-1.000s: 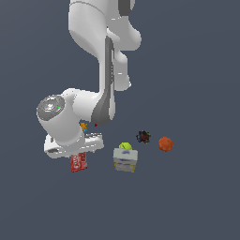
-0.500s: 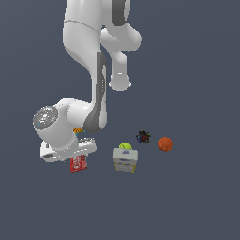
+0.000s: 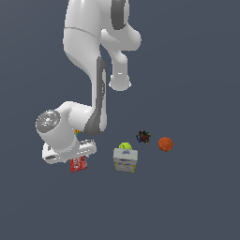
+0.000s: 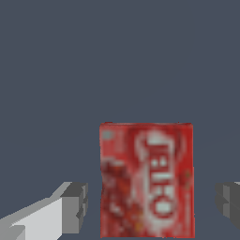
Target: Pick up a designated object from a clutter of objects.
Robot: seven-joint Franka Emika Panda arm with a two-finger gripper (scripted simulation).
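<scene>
The designated object is a small flat red box with white lettering (image 3: 78,164), lying on the floor at the exterior view's left. It shows in the wrist view's lower middle. My gripper (image 4: 150,204) hangs just above it, open, with one grey fingertip (image 4: 75,206) on each side of the box and a gap to each. In the exterior view the hand (image 3: 70,151) covers the box's upper part. Of the clutter, a yellow-green ball (image 3: 124,146), a white-and-blue box (image 3: 125,160), a dark multicoloured lump (image 3: 143,137) and an orange ball (image 3: 165,144) show.
The white arm (image 3: 93,61) rises above the hand, with its elbow at the exterior view's upper middle. The white-and-blue box lies a short way to the exterior view's right of the hand. The floor is plain dark grey.
The hand has sunk lower over the red box and shifted slightly to the exterior view's left. The upper arm has swung the same way. The objects have not moved.
</scene>
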